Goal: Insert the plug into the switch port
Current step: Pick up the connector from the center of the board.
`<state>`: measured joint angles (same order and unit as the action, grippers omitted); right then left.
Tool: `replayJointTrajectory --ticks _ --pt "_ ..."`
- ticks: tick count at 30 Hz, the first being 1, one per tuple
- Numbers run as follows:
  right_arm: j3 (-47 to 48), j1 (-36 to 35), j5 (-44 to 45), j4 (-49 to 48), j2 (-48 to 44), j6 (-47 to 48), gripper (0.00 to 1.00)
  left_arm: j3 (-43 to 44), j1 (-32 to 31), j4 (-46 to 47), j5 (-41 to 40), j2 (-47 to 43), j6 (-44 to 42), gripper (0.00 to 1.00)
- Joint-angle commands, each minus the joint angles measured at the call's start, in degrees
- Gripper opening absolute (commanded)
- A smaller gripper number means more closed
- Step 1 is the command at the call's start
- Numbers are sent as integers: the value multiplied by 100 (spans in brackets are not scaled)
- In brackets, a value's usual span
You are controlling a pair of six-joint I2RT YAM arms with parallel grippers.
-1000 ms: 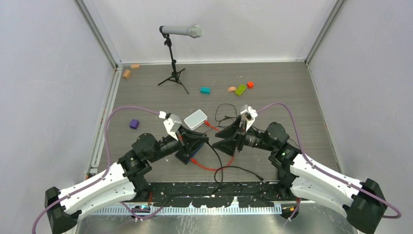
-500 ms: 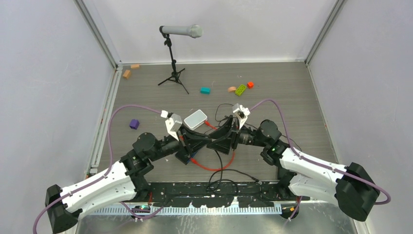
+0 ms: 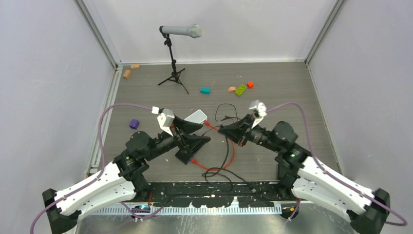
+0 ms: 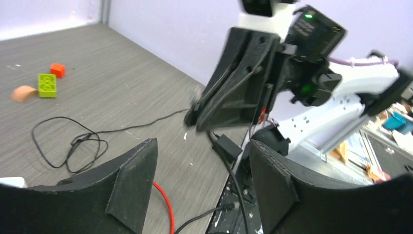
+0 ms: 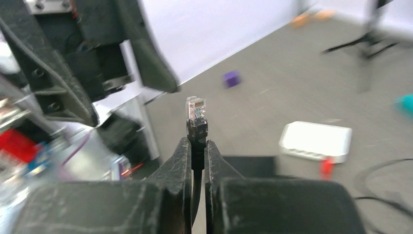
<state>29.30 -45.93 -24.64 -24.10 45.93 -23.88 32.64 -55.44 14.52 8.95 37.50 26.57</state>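
Between the fingertips of the right pincer [image 5: 196, 146], the plug [image 5: 196, 108] stands upright. Its clear head sticks out past the fingers, which are clenched on its dark rear end. Held this way, the contact end is free and leads, which I judge suits steering it into a socket.

The left pincer [image 4: 202, 170] is released, its fingers spread wide with nothing between them. From above it hangs high over the flat black switch [image 3: 182, 157], which lies on the surface [image 3: 292, 97], perhaps ready to steady that box. The switch port is too small to make out in any view.

Only the right wrist view shows the grip and which way the plug points. From above the plug is lost, but that view shows the black cable [image 3: 230, 155] looping on the surface below the right pincer and rising toward it. It also shows the two pincers tip to tip, near but apart. The left wrist view shows that gap too, with the right pincer just ahead of the open fingers.
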Motion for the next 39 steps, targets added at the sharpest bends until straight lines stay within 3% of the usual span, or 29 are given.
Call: replayJointTrajectory --ticks 1,7,11,16,19,27,32,39 --pt "1148 24 2791 2412 -999 1724 1 525 -18 -717 -774 -312 -68 72" --pt "2842 25 4802 3630 -649 3533 0 605 -19 -1309 -1397 -321 32 72" --pt "3417 28 4825 3943 -260 3768 0 620 -19 -1709 -1933 -208 211 72" --pt "2559 -4 3955 3652 -114 3032 0 655 -19 -2380 -2661 59 553 71" --pt "1686 -300 3826 3262 -102 2899 1 518 -19 -2455 -2533 253 674 71" --pt "284 -1496 4146 2182 -771 2804 0 -575 -19 -1240 -1851 381 1064 66" --pt "441 -1846 3615 2353 -824 2705 1 -1034 -19 -214 -1426 446 1206 64" --pt "874 -2504 3778 2763 -747 3053 0 -1155 -19 488 -1002 444 1002 64"
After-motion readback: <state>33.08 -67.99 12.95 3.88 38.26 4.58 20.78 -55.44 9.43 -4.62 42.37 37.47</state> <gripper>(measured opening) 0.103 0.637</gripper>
